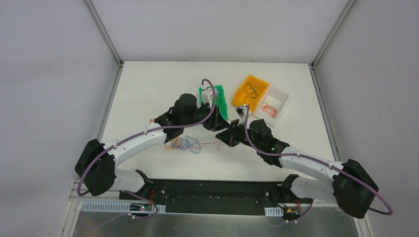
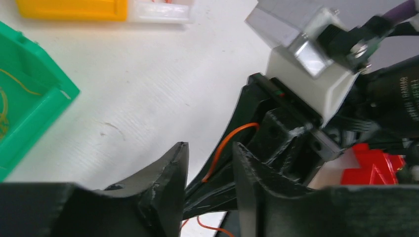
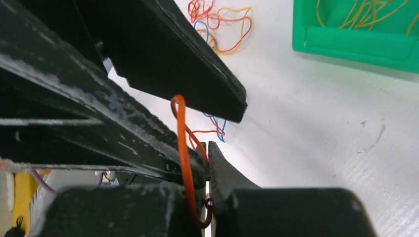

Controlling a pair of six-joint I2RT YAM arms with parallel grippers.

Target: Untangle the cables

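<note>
A tangle of orange, red and blue cables (image 1: 185, 144) lies on the white table in front of the left arm; it also shows in the right wrist view (image 3: 217, 24). My right gripper (image 3: 207, 146) is shut on one orange cable (image 3: 183, 143), which loops up from its jaws. In the top view my right gripper (image 1: 228, 137) sits just right of the tangle. My left gripper (image 2: 210, 148) is open, with its fingers on either side of the right gripper's tips and the orange cable (image 2: 225, 145). In the top view my left gripper (image 1: 213, 126) is close above the right one.
A green bin (image 1: 221, 101) holding yellow-green strands stands behind the grippers and shows in both wrist views (image 2: 29, 118) (image 3: 356, 42). An orange bin (image 1: 251, 90) and a clear bin (image 1: 276, 101) with red strands stand at the back right.
</note>
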